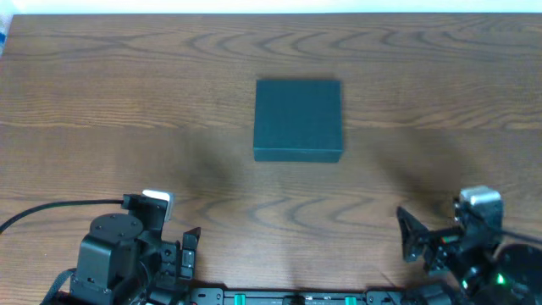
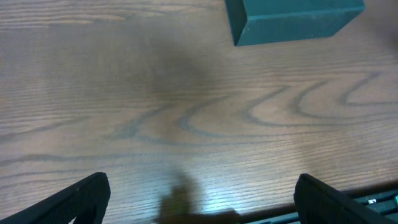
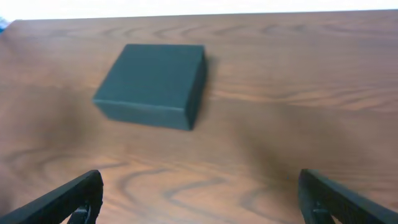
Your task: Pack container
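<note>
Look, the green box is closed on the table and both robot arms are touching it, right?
No, neither arm touches it. The container sits closed on the table; the overhead view shows both arms at the near edge, left fingers and right fingers open.

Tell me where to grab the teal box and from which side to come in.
Probably best: grip across its left and right side walls, coming straight down from above. The container lies flat and closed, square to the table edge, with bare wood on both sides. Hinge side unclear.
</note>
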{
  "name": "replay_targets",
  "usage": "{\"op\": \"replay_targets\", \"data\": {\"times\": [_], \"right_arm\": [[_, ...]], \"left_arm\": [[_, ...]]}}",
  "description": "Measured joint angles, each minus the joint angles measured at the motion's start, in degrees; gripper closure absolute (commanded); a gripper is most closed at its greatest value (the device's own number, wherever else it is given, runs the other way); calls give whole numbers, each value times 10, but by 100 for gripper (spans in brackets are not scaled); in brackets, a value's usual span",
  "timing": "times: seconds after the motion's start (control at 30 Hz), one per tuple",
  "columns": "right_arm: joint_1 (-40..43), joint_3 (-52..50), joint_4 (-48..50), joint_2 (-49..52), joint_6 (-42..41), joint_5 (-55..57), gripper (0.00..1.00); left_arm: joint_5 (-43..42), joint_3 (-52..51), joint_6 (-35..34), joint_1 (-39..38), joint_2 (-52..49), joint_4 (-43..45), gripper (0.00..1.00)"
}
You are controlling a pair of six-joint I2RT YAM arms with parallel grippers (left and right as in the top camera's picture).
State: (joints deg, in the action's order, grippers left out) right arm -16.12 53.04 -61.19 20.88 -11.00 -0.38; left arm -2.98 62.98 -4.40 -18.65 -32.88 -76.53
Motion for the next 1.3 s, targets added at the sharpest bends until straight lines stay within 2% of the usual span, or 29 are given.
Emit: {"op": "replay_targets", "data": {"times": [0.13,0.37,0.77,1.03,1.3], "right_arm": [[43,-71,20,-65,23,0,1],[90,-168,-3,-145,63,0,1],[111,-229,10,-200,85,9,1],[111,-249,21,-201,86,13,1],[111,-318,2,-202,87,9,1]], "left_arm": [[0,0,0,0,0,0,4],[0,0,0,0,0,0,4],[0,0,0,0,0,0,4],[0,0,0,0,0,0,5],[0,0,0,0,0,0,4]]}}
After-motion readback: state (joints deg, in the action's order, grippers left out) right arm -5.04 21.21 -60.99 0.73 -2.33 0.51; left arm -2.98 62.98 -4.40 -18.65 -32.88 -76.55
